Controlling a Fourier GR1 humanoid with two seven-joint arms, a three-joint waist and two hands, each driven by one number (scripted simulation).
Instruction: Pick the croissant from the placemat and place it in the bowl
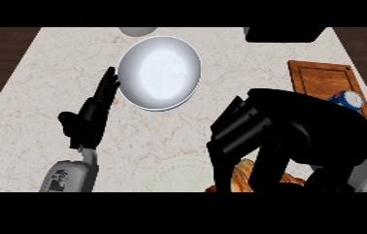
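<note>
The right hand [276, 141] fills the lower right of the frame, its fingers [231, 145] curled down around the croissant [243, 175], which lies on the pale placemat [183, 172] at the bottom edge. The white bowl [159, 73] sits upper centre on the marble tabletop [43, 92]. The left hand [91, 112] rests just left of the bowl, fingers straight and open.

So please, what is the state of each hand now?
Left hand: open, fingers straight, resting beside the bowl.
Right hand: fingers curled down over the croissant; grip cannot be told.
</note>
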